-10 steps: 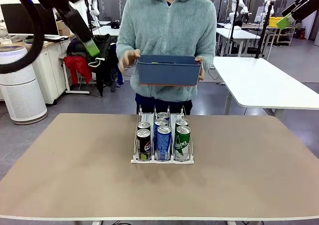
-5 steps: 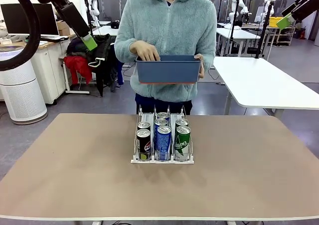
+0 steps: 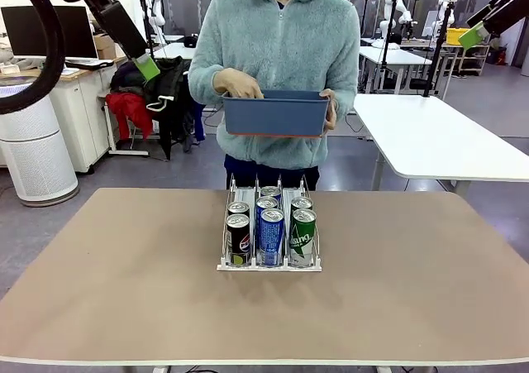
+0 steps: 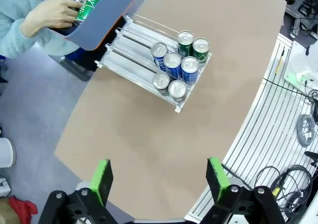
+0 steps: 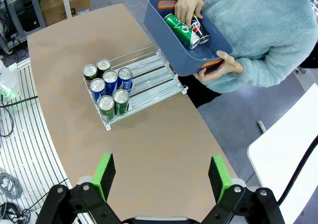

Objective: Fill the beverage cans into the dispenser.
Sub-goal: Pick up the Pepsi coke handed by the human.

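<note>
Dispenser (image 3: 269, 265): centre of worktop (image 3: 124, 290), holding seven cans (image 3: 271, 234) upright, in lanes (two black, three blue, two green), bunched at the robot's end. Bin (image 3: 275, 115): held by the person above the far edge, one hand (image 3: 238, 83) inside on a green can (image 5: 178, 28) lying beside a black can (image 5: 199, 31). Left claw (image 4: 159, 178): raised high, fingers apart, empty. Right claw (image 5: 161, 177): likewise raised, apart, empty.

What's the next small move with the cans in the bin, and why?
Probably the person's hand lifts the green can from the bin into the free rear of the dispenser: it rests on that can, and the left gripper and right gripper hang open, high above.
</note>
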Controlling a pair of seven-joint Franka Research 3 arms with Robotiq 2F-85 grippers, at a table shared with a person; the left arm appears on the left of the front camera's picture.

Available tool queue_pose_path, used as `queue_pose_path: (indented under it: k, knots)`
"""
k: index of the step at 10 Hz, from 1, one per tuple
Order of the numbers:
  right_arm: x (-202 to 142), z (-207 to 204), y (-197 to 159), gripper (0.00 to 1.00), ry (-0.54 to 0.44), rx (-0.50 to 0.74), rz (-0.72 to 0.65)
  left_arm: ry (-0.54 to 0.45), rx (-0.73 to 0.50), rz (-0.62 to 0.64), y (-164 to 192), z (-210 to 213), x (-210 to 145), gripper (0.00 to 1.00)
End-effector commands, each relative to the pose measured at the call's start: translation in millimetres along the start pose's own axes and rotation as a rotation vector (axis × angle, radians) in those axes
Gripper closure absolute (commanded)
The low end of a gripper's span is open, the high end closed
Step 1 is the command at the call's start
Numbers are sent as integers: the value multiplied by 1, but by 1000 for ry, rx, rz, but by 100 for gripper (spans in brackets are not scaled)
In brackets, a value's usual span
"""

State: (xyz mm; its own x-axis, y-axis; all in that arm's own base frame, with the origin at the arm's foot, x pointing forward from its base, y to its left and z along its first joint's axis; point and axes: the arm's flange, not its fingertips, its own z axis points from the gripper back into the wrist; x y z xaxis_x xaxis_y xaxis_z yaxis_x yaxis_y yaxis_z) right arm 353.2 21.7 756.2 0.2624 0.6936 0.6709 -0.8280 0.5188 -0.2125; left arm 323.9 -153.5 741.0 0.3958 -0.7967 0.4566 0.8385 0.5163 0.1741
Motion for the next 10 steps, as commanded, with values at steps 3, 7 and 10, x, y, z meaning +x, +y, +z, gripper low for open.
queue_pose_path:
  k: [3,7,10]
  knots:
    - [-1,-1,0,0,-3,-6,1,-8,80,-9,-3,8,5,0]
    - [-1,-1,0,0,-3,-6,1,-11,120,-39,-9,25,18,0]
    - [-1,-1,0,0,-3,-6,1,-64,153,-33,0,41,20,0]
